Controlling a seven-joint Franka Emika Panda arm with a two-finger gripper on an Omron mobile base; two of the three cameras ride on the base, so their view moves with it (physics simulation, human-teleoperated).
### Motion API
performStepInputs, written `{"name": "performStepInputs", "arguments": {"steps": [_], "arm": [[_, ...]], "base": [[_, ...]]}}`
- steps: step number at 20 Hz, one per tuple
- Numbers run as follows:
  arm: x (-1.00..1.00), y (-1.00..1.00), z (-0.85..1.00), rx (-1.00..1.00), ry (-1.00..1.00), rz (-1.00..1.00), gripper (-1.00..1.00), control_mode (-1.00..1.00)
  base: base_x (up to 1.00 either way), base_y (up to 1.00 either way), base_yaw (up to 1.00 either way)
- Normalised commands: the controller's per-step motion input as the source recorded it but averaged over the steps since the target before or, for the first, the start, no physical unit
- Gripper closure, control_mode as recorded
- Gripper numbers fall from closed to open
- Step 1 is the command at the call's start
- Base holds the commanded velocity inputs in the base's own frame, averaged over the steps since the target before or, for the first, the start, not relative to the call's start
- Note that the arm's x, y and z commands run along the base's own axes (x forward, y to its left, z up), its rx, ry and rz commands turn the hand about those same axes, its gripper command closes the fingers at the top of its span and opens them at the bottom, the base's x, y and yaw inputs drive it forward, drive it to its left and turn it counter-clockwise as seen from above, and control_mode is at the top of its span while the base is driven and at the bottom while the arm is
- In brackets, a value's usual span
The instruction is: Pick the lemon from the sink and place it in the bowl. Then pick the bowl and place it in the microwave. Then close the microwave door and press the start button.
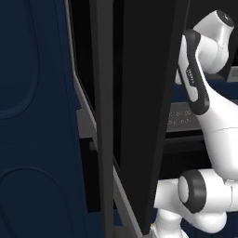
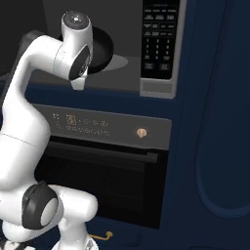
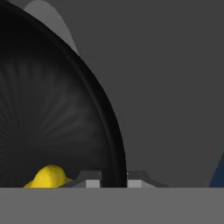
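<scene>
where claw (image 3: 113,180) grips: one bowl (image 3: 52,113), one lemon (image 3: 48,177)

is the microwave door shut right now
No, the microwave door stands swung open, and the bowl sits in the open cavity.

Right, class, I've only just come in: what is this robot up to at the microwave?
The robot arm is reaching into the open microwave, its gripper shut on the rim of the black bowl. The lemon already lies inside the bowl. The microwave door stands open at the arm's left, so closing it and pressing start on the button panel are not yet done.
</scene>
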Motion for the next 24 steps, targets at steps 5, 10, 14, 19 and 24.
{"name": "performStepInputs", "arguments": {"steps": [5, 10, 14, 19, 24], "arm": [[0.44, 0.11, 0.00, 0.00, 0.00, 0.10, 1.00, -1.00], [0.30, 0.02, 0.00, 0.00, 0.00, 0.01, 1.00, -1.00], [0.21, 0.07, 0.00, 0.00, 0.00, 0.00, -1.00, -1.00], [0.00, 0.08, -0.04, 0.00, -0.11, 0.00, -1.00, -1.00], [-0.24, 0.03, -0.16, 0.00, -0.28, 0.00, -1.00, -1.00]], "base": [[0.00, 0.00, 0.00], [0.00, 0.00, 0.00], [0.00, 0.00, 0.00], [0.00, 0.00, 0.00], [0.00, 0.00, 0.00]]}}
